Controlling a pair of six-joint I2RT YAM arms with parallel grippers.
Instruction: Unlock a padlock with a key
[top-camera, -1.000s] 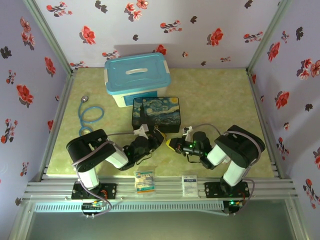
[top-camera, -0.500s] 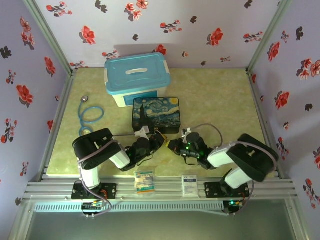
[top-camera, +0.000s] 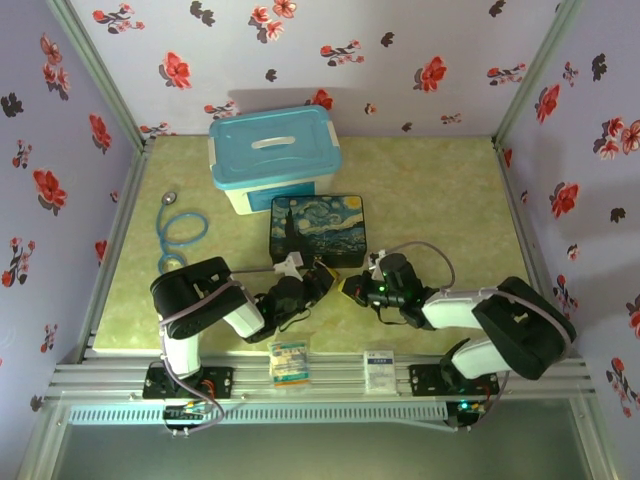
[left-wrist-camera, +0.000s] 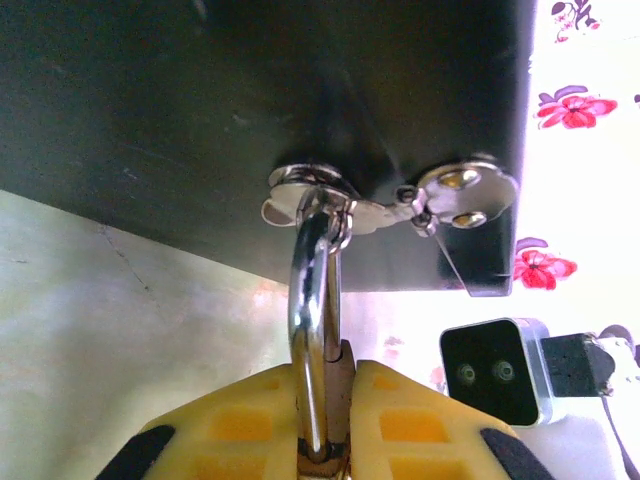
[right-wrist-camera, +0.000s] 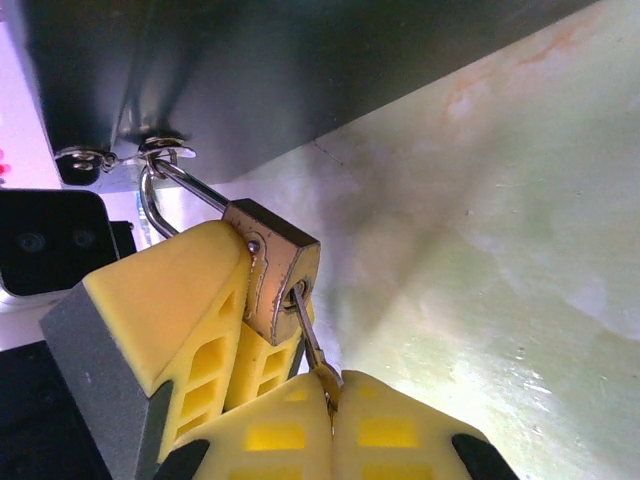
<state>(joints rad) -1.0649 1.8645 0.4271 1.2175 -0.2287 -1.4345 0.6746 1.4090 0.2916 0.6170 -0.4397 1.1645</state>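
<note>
We clamp the left gripper (left-wrist-camera: 330, 405) on the padlock (right-wrist-camera: 278, 272), steadying it at the hasp (left-wrist-camera: 335, 190) of the dark box (left-wrist-camera: 200, 100), so the right gripper (right-wrist-camera: 328, 402), pinched on the key (right-wrist-camera: 310, 345), can turn it.

Soft, even light fills the overhead view, a little hazy, with the blue bin (top-camera: 272, 150) throwing a faint shadow on the back wall (top-camera: 330, 60). From the left wrist the floral wall (left-wrist-camera: 580, 150) at right is blown out white and glare streaks the padlock (left-wrist-camera: 312, 320). From the right wrist the surface (right-wrist-camera: 520, 250) gleams and the near fingers (right-wrist-camera: 270, 440) blur
</note>
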